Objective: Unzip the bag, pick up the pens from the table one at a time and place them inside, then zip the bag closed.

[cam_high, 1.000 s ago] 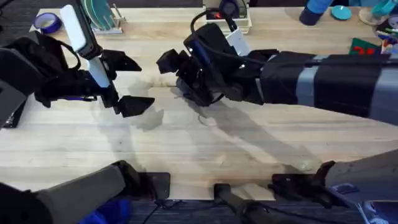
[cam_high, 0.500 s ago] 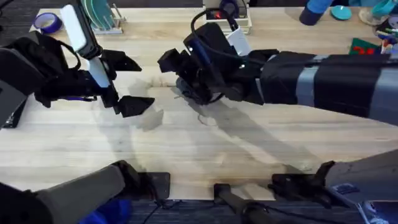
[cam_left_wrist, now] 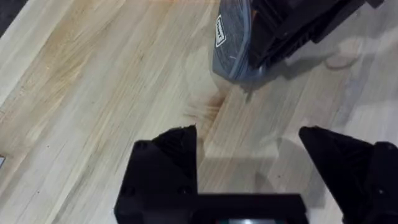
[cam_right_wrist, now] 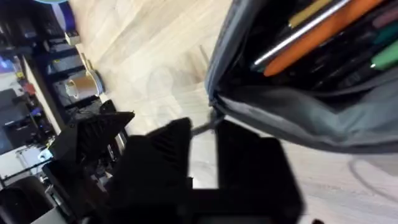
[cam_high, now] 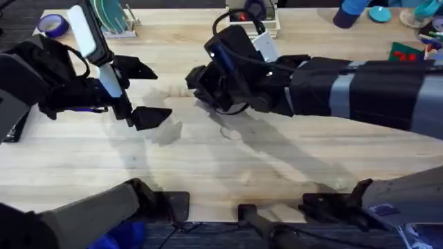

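Note:
The blue-grey bag point(cam_right_wrist: 292, 112) lies on the table point(cam_high: 228, 173) with its top gaping, and an orange pen point(cam_right_wrist: 323, 31) rests inside beside a silvery one and green-tipped ones. My right gripper point(cam_right_wrist: 203, 130) is closing on the thin zipper pull at the bag's end. From overhead the right gripper point(cam_high: 197, 84) covers the bag at the table's middle. In the left wrist view the bag's point(cam_left_wrist: 231, 43) rounded end shows with the right gripper on top of it. My left gripper point(cam_high: 144, 93) hangs open just left of it, its fingers point(cam_left_wrist: 180, 152) wide apart over bare wood.
A purple tape roll point(cam_high: 52, 25) and a rack with teal plates point(cam_high: 111, 17) stand at the back left. A white box point(cam_high: 261, 24) sits behind the right gripper, and blue and green items point(cam_high: 360, 12) crowd the back right corner.
My right gripper has stayed in place, closing at the bag's end. The left arm has stayed still.

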`<act>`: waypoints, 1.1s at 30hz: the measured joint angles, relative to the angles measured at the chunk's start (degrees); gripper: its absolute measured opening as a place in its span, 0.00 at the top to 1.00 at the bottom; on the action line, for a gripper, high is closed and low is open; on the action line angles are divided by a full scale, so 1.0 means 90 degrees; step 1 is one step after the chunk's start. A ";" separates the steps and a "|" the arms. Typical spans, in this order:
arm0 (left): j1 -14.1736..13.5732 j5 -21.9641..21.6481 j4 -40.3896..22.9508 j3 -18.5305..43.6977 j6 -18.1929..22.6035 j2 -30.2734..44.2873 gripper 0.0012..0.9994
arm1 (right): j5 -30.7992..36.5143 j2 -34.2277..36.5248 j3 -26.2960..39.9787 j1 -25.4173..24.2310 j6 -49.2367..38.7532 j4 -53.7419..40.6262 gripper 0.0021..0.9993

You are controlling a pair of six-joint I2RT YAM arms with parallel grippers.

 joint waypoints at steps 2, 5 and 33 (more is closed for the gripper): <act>0.0000 0.0000 0.0000 0.0000 0.0000 0.0001 0.01 | 0.0007 0.0001 0.0000 0.0000 0.0014 -0.0002 0.93; 0.0000 0.0000 0.0000 0.0000 0.0000 0.0000 0.01 | 0.0007 0.0000 0.0000 0.0000 0.0016 -0.0011 0.97; 0.0000 -0.0124 0.0000 0.0000 0.0000 0.0002 0.01 | -0.1873 0.0000 0.0000 -0.0888 -0.0038 0.0000 0.97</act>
